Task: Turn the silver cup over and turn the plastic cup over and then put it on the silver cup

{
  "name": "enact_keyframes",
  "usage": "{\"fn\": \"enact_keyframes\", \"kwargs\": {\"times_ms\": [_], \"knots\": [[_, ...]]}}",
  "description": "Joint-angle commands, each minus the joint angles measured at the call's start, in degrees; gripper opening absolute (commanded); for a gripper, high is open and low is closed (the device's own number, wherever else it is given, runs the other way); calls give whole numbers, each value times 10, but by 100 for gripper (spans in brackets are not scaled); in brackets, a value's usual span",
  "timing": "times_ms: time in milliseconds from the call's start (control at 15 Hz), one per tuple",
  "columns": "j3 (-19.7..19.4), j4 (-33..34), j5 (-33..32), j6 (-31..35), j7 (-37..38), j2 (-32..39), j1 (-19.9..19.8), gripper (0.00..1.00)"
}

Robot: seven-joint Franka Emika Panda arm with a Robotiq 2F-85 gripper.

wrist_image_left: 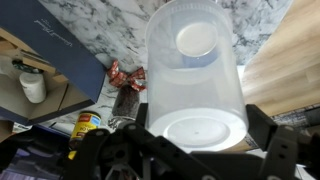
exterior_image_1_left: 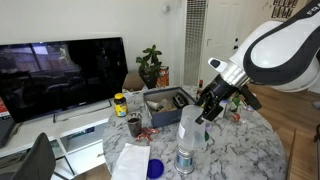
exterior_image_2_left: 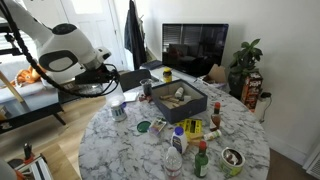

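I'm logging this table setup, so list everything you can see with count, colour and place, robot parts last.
plastic cup: one, translucent, in the gripper
dark cup: one, brownish, on the table
jar: one, yellow lid, near the box
water bottle: one, clear, table edge
box: one, dark, mid-table
table: one, grey-white marble, centre
television: one, black, behind the table
plant: one, green, beside the television
arm: one, white, over the table
gripper: one, black, gripping the plastic cup

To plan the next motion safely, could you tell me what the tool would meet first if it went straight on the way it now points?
The tool holds the plastic cup between its fingers. Straight beyond the cup lies the marble table, which is probably what it would meet first, though depth is unclear.
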Motion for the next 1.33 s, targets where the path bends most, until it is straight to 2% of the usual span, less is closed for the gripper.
{"fn": "enact_keyframes", "kwargs": {"times_ms": [0,667,1067,1133,1200,1267], "knots": [[-13,7,58,-4,-55,15,29,69],[-2,52,109,60,-123,115,29,69],[1,77,100,82,-129,173,23,69],[1,78,96,86,-129,181,23,81],[0,80,97,84,-126,185,21,98],[1,80,97,85,-125,187,21,98]]}}
